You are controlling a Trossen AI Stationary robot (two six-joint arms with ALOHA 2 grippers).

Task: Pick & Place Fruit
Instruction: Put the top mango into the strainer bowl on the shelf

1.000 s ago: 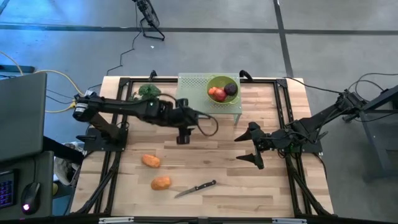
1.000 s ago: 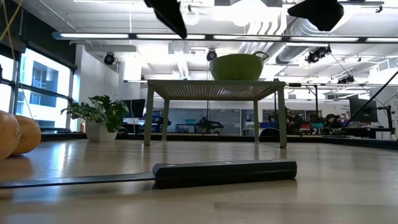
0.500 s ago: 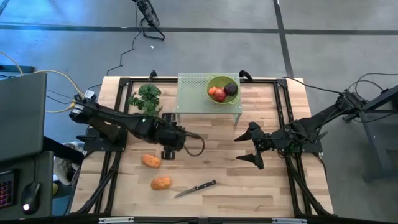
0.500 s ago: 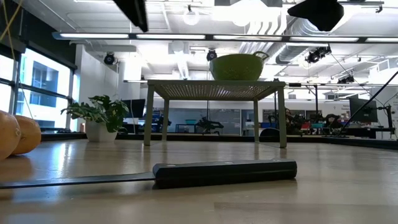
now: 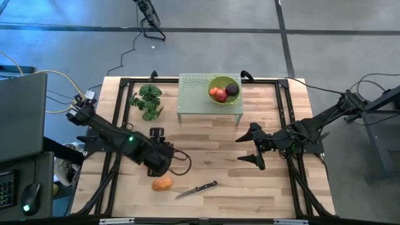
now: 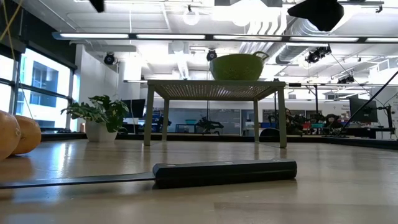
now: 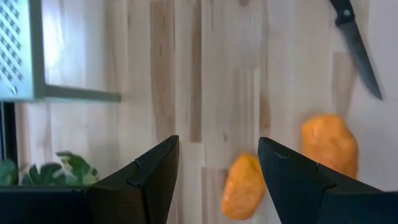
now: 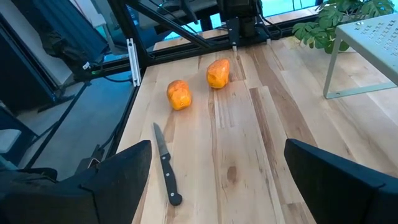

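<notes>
Hovering with its jaws spread and empty, the left gripper (image 7: 214, 171) hangs directly above one orange oval fruit (image 7: 242, 185).

A second lumpy orange fruit (image 5: 162, 184) lies just beside it on the pale wooden table (image 5: 225, 187), near a black-handled knife (image 5: 196, 189). Well apart, a green bowl (image 5: 224, 82) on a perforated metal stand (image 5: 195, 94) holds red, orange and dark purple fruits (image 5: 220, 93). At the table's right side, the right gripper (image 5: 248, 150) waits with its jaws released.

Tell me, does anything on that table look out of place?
Only the knife stands out: it lies loose on the bare wood near an orange fruit, blade exposed. The bowl sits upright on its stand, nothing spilled.
</notes>
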